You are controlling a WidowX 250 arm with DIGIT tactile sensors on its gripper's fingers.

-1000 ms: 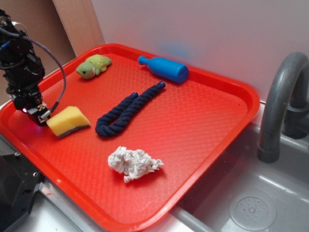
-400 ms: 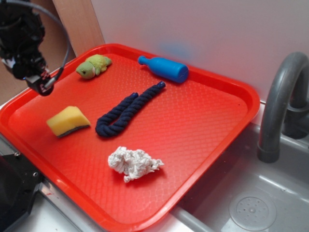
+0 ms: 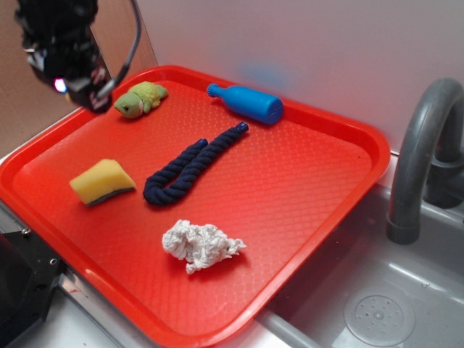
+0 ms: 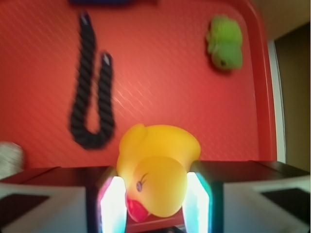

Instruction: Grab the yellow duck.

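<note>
The tool (image 3: 93,93) hangs above the far left corner of the red tray (image 3: 326,196), clear of its surface, and in the exterior view its dark body hides whatever sits in its grip. The wrist view settles that: the yellow duck (image 4: 156,171) is clamped between the two fingers (image 4: 112,204), one pad pressed to each flank, head toward the camera with the orange-red beak pointing down. So the tool is closed on the duck and holds it off the tray.

Going left to right across the tray, the yellow sponge (image 3: 103,181) with its dark underside lies near the left edge, on its own. Just past the tool, at the far left corner, the green plush turtle (image 3: 139,98) lies close to the rim; the wrist view shows it too (image 4: 225,42), beside the tray's raised edge. The dark blue rope (image 3: 190,165) lies folded into a narrow U around the middle, its two ends pointing toward the far edge. A crumpled white paper wad (image 3: 201,245) lies nearer the front edge, apart from the rope. The blue bottle (image 3: 249,103) lies on its side along the far edge. To the right of the tray stand a grey faucet (image 3: 420,152) and a sink (image 3: 377,304).
</note>
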